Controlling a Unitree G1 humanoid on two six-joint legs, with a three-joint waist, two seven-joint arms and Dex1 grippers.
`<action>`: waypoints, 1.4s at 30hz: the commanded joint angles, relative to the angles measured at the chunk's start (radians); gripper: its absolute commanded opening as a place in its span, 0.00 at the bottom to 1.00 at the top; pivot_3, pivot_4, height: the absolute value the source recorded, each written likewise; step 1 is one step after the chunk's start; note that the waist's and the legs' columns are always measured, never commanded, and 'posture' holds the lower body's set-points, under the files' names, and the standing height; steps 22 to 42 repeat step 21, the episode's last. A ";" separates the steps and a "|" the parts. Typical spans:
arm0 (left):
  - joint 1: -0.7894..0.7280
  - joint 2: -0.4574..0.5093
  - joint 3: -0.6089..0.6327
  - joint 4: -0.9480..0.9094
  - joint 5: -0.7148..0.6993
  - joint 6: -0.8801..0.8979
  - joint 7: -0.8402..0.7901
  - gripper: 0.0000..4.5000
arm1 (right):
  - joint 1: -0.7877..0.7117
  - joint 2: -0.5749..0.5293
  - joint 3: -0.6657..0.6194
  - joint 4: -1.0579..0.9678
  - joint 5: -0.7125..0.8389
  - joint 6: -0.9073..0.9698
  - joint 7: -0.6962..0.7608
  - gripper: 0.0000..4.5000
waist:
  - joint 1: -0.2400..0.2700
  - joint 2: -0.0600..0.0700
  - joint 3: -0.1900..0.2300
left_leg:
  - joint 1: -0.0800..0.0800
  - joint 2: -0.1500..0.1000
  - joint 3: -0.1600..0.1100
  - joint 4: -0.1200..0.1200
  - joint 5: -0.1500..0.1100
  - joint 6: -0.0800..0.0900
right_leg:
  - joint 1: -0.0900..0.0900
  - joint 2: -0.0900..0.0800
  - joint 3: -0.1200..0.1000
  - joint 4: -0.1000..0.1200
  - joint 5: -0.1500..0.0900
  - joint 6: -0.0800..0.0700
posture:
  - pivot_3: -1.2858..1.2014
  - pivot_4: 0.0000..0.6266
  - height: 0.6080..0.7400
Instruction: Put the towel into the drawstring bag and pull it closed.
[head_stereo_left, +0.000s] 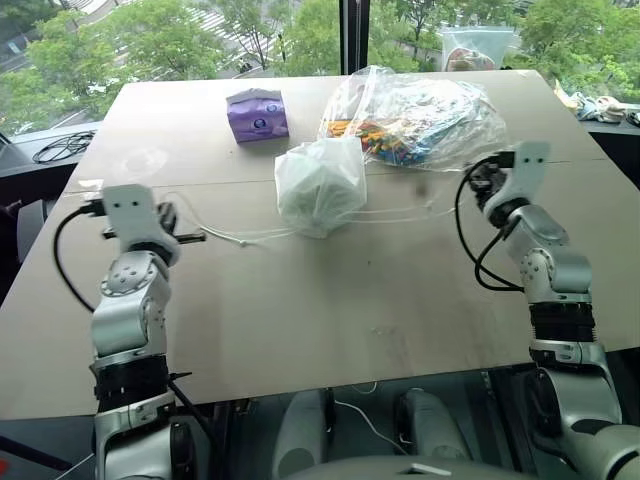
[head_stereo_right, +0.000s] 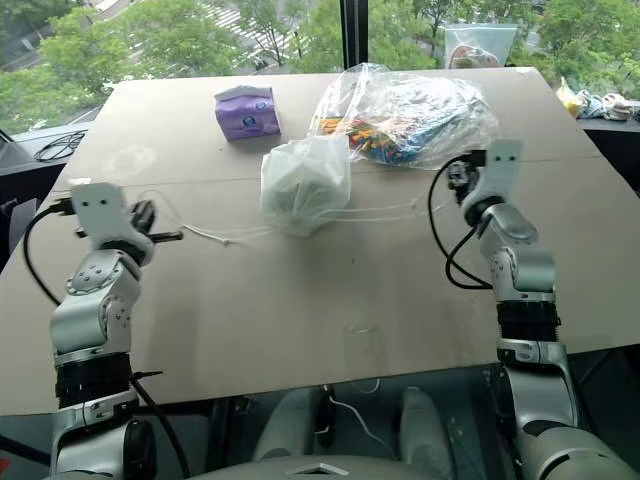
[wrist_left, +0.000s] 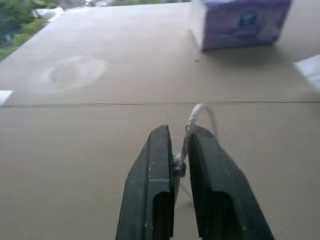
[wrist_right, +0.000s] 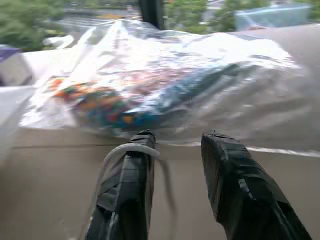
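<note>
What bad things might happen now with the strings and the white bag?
1. The thin white cord sits between the left gripper's barely parted fingers; it may slip out.
2. The right gripper is open, cord draped over one finger; it could snag and drag the thin white drawstring bag.

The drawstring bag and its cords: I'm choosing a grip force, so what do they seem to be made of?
The drawstring bag looks like thin, soft, crinkled white film or light fabric with a faint sheen; a pale green shape shows through it, so it is semi-translucent. The cords look like thin white twisted string, running from the bag to both grippers. Which of film or fabric, the look leaves open.
</note>
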 joint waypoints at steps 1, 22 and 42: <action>0.056 0.089 0.046 -0.061 -0.049 0.012 -0.123 0.50 | 0.114 -0.206 0.041 -0.072 -0.001 0.070 0.239 0.82 | 0.007 0.000 0.000 | 0.000 0.000 0.000 0.000 0.000 0.000 | 0.001 0.000 -0.001 -0.001 0.000 0.000 | 0.52 0.24 1.00; 0.474 0.197 -0.003 -0.225 -0.092 -0.005 -0.437 1.00 | 0.263 -0.304 -0.057 0.021 -0.017 -0.127 0.473 0.83 | 0.016 0.001 0.001 | 0.004 0.006 0.001 -0.001 -0.003 -0.005 | 0.000 -0.002 0.003 -0.005 -0.003 -0.004 | 0.52 0.24 1.00; 0.474 0.197 -0.003 -0.225 -0.092 -0.005 -0.437 1.00 | 0.263 -0.304 -0.057 0.021 -0.017 -0.127 0.473 0.83 | 0.016 0.001 0.001 | 0.004 0.006 0.001 -0.001 -0.003 -0.005 | 0.000 -0.002 0.003 -0.005 -0.003 -0.004 | 0.52 0.24 1.00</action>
